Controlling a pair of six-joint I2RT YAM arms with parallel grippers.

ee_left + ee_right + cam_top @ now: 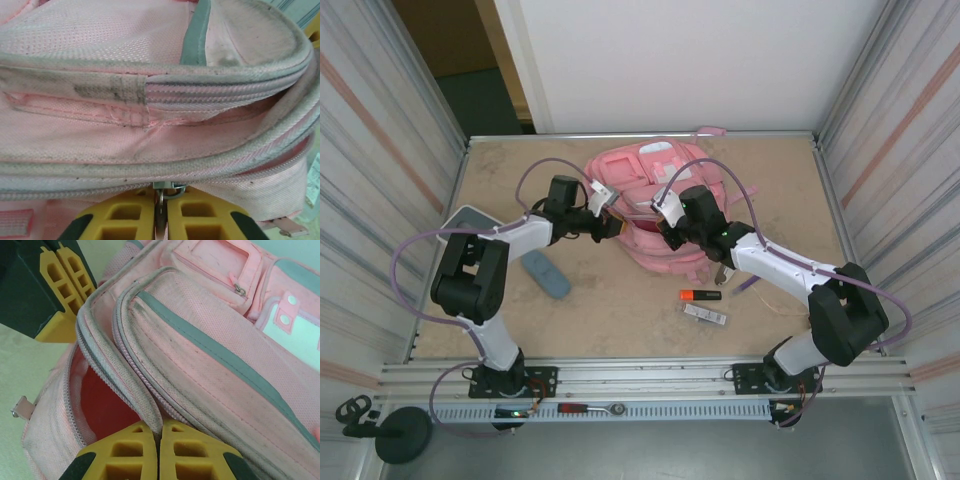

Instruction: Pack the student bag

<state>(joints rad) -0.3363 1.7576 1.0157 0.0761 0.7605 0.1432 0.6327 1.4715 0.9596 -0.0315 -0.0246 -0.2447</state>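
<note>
Student bag [660,190] is lying far-centre on the table [620,310], zip running crosswise. Left gripper [161,220] is pinching the zipper pull [161,192], jaws pressed together; right gripper [160,440], opposite, is clamping the opening's lip [112,372].

- student bag [100,135]: pink woven cloth, matt, coarse mesh-like weave, grimy piping
- zip pull [161,191]: bright metal, glossy
- left gripper [161,201] fingers [125,222]: yellow moulded plastic, smooth, matt
- table [620,310]: tan, rough, matt
</note>
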